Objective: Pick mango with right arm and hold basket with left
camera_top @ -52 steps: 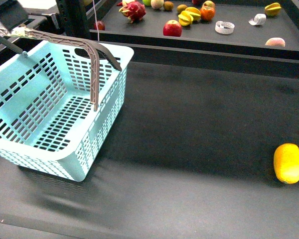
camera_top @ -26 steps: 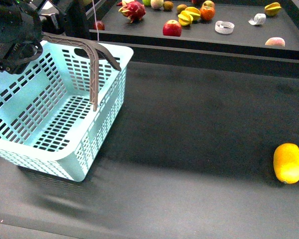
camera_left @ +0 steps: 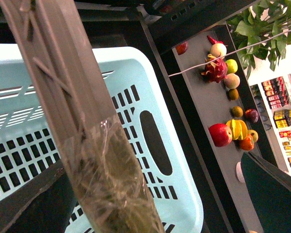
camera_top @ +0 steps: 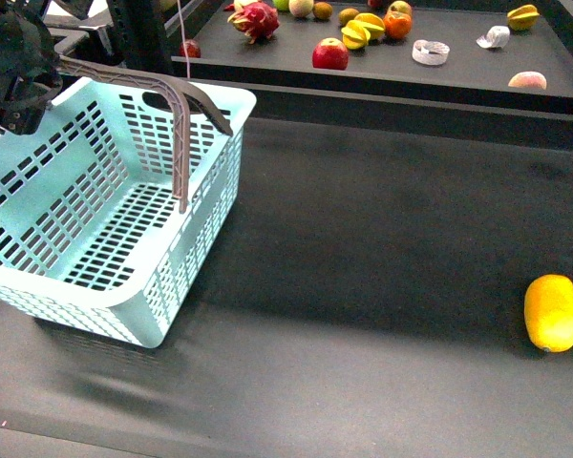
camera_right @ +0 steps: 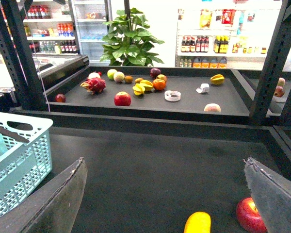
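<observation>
We see the mango right of the desk's middle, long axis front-to-back, ahead of the released, empty right hand. Left hand, unclenched, straddles the basket's handle, far-left.

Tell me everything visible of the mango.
The mango is a smooth oval fruit, yellow-orange, skin plain and whole. It lies on its side on the dark matte table, near the front view's right edge, far from the basket. Only the table touches it. The right wrist view cuts off all but one end; the open right gripper is clear of it.
</observation>
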